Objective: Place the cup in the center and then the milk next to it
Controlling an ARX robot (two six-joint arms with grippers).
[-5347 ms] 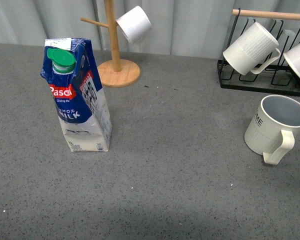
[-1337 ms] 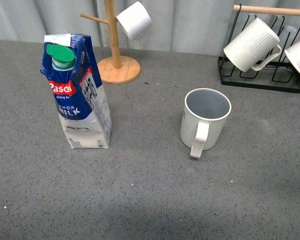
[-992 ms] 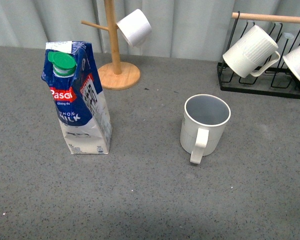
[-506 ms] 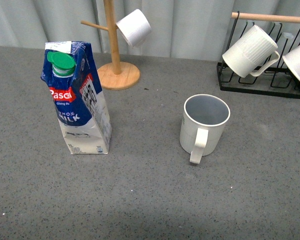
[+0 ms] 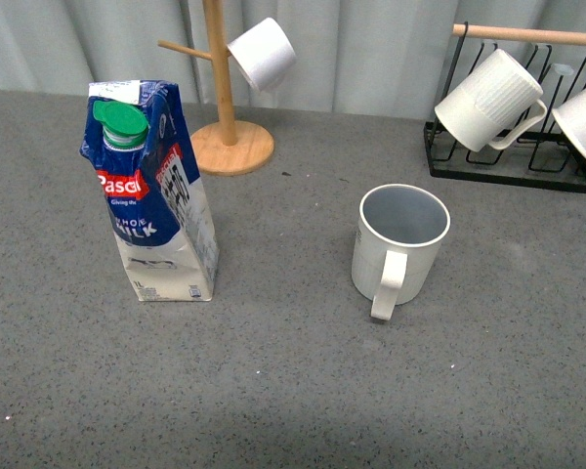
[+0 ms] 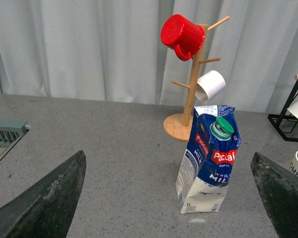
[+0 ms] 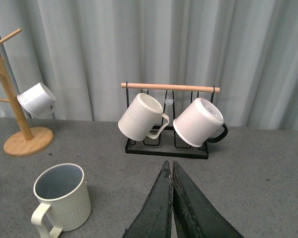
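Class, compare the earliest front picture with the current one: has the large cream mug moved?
Yes. The cup went left, from in front of the black rack's right end to the middle of the table, nearer the milk.

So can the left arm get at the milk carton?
Probably yes: the left gripper is open and facing the milk carton, which stands upright with bare table between them; the mug tree is behind it.

Left claw (image 6: 167, 155): two dark grey-green fingers (image 6: 44, 203); matte, broad wedges narrowing to blunt tips.
Right claw (image 7: 170, 166): same dark finish; slim pointed blades, faint sheen on edges.
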